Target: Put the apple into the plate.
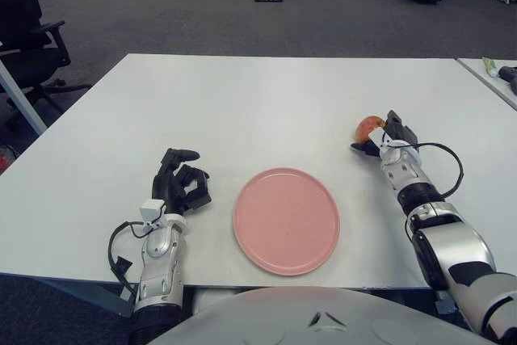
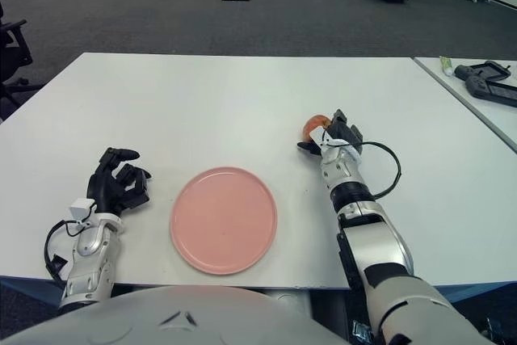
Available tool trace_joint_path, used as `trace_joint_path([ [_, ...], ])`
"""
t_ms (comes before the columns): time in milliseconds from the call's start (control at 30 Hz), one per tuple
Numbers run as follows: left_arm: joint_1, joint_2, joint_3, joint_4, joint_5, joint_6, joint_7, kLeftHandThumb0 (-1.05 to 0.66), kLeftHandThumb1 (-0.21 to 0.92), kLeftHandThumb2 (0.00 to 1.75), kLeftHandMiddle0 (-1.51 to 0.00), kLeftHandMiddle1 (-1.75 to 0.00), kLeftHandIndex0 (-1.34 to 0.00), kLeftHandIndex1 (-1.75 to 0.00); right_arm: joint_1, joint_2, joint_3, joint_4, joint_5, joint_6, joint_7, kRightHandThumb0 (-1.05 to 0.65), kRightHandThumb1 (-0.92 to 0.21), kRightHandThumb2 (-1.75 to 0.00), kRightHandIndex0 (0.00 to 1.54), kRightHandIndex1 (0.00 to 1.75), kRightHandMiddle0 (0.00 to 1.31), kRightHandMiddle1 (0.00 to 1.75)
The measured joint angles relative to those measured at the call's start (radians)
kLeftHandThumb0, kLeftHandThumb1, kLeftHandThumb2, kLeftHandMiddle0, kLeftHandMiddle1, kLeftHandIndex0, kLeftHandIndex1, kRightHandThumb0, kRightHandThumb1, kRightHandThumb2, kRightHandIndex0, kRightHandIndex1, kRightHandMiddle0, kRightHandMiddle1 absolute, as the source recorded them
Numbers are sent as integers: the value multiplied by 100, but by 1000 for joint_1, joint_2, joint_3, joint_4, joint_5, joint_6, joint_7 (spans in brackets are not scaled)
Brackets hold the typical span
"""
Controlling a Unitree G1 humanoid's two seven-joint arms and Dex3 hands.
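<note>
Fingers of my right hand are spread wide beside the small red-orange apple, which rests on the table far right of the round pink plate, well apart from it. From this view there is no hold yet, so a quick swing toward the plate could make the fruit roll across the white table. My left hand sits curled and empty, left of the plate.
</note>
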Motion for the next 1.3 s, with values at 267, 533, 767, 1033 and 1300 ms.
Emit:
trace_joint_path([
  [267, 2, -1, 0, -3, 2, 3, 3, -1, 27, 139, -64, -175, -42, -175, -78, 9, 37, 144, -16, -31, -33, -67, -38, -82, 0, 0, 0, 0],
  [533, 6, -3, 0, -9, 5, 4, 5, -1, 20, 147, -69, -175, -46, -175, -133, 22, 72, 232, -25, -29, -44, -57, -41, -93, 1, 43, 0, 9],
  [767, 16, -3, 0, -15, 13, 0, 5, -1, 26, 141, -65, -175, -42, -175, -145, 26, 89, 271, -30, -66, -71, -50, -45, -97, 4, 98, 0, 72],
  [1033, 22, -4, 0, -20, 13, -2, 6, -1, 34, 132, -59, -175, -37, -175, -139, 25, 92, 297, -29, -134, -108, -43, -52, -101, 26, 153, 27, 168],
  [1300, 25, -6, 0, -24, 13, -2, 9, -1, 27, 140, -64, -175, -42, -175, -130, 24, 91, 305, -29, -182, -139, -8, -37, -113, 65, 137, 47, 174],
])
